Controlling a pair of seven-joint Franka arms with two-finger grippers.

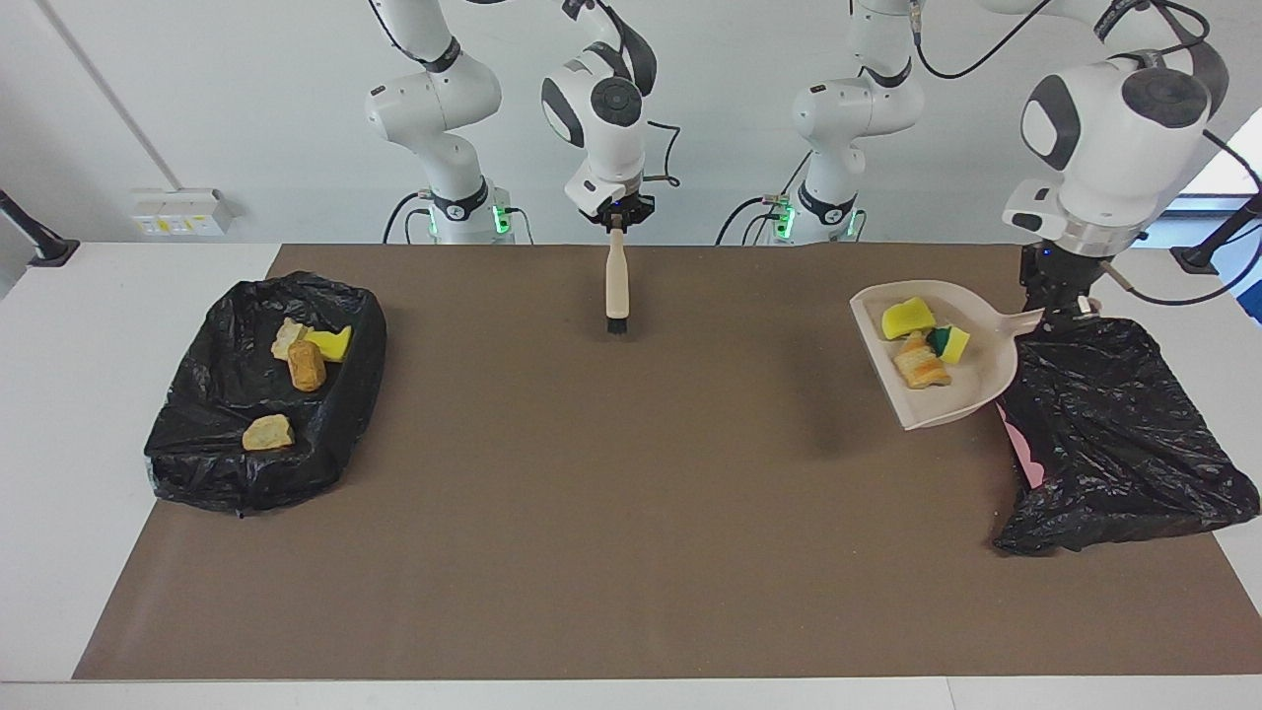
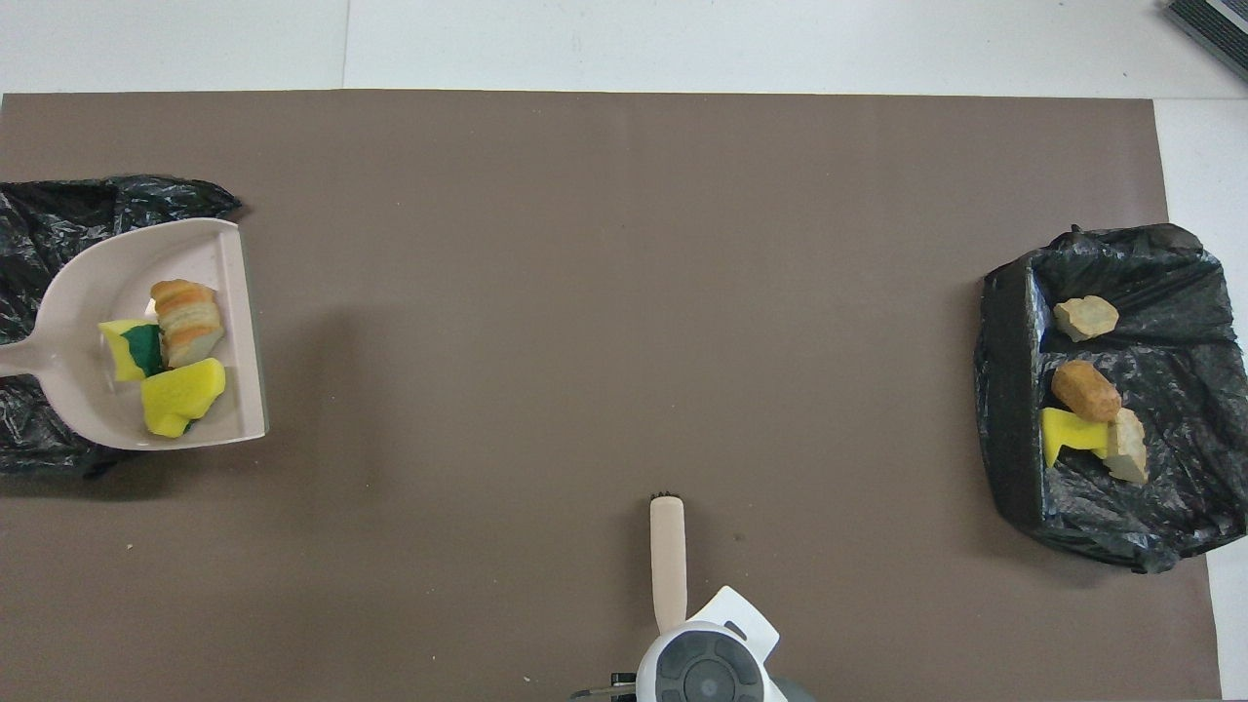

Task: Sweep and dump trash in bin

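Observation:
My left gripper is shut on the handle of the beige dustpan, which hangs in the air at the edge of the black-bagged bin at the left arm's end of the table. In the pan lie three pieces of trash: a yellow sponge, a yellow-green sponge and a bread chunk. The overhead view shows the dustpan overlapping the bin, with that gripper out of frame. My right gripper is shut on the brush, which hangs bristles down over the mat close to the robots.
A second black-bagged container sits at the right arm's end of the table with several yellow and tan scraps in it, such as a brown bread piece. A brown mat covers the table between the two containers.

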